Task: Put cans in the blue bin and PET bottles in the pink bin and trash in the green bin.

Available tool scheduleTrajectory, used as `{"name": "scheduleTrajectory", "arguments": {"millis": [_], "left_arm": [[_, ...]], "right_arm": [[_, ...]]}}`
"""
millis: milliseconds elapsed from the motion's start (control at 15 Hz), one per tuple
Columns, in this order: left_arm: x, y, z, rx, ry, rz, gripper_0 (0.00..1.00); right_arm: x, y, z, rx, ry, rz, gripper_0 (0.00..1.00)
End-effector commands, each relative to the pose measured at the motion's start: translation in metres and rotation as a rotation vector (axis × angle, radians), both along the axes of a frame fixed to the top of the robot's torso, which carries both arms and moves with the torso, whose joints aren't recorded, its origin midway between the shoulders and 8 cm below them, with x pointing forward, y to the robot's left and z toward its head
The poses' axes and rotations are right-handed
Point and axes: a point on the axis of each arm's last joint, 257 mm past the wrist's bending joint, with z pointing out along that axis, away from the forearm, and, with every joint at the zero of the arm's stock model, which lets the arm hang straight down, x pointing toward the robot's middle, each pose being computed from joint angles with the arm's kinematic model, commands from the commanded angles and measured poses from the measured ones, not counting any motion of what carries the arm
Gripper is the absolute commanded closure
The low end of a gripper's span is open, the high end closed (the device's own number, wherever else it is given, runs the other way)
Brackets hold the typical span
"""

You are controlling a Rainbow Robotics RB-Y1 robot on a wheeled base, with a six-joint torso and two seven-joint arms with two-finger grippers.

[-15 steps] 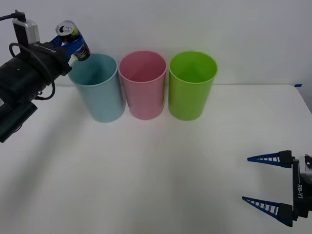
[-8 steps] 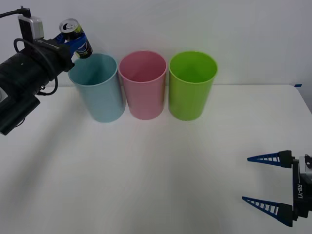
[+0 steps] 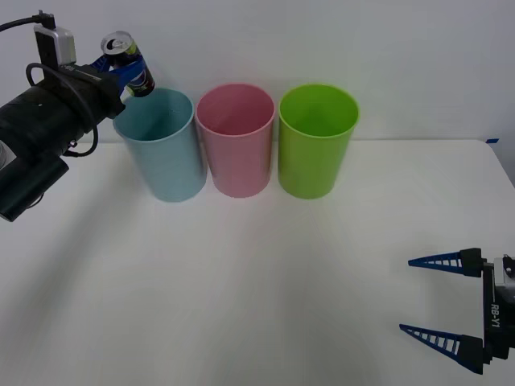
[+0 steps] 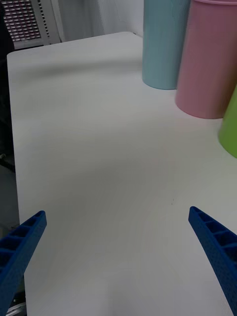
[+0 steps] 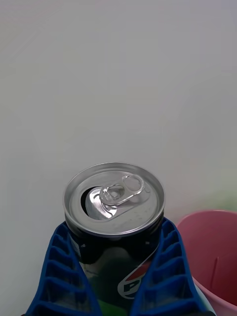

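Note:
My left gripper [image 3: 125,71] is shut on the can [image 3: 129,63], holding it tilted in the air above the left rim of the blue bin [image 3: 163,145]. The left wrist view shows the can [image 5: 114,217] from above, with its silver top and pull tab, clamped between the blue fingers [image 5: 64,276]. The pink bin [image 3: 236,141] stands in the middle of the row and the green bin [image 3: 315,141] on its right. My right gripper [image 3: 442,304] rests open low over the table's front right corner, far from the bins.
The three bins stand side by side along the back of the white table [image 3: 257,281], close to the wall. From the right wrist, the blue bin [image 4: 165,44], pink bin [image 4: 210,59] and an edge of the green bin [image 4: 230,133] appear beyond bare tabletop.
My left gripper has carried the can a little to the right, closer over the blue bin's rim. The right arm has stayed still.

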Motion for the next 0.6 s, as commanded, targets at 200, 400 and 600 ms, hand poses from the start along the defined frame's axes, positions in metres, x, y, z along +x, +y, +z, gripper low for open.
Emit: {"name": "scheduleTrajectory", "arguments": {"millis": [200,400,600], "left_arm": [[0.0,0.0002,-0.0004,-0.014,0.007,-0.002,0.39],[-0.0003,-0.0008,-0.0001,-0.014,0.006,-0.004,0.0],[-0.0003,-0.0008,0.0,-0.017,0.007,-0.005,0.0]], "right_arm": [[0.0,0.0,0.0,0.0,0.0,0.0,0.0],[0.0,0.0,0.0,0.0,0.0,0.0,0.0],[0.0,0.0,0.0,0.0,0.0,0.0,0.0]]}}
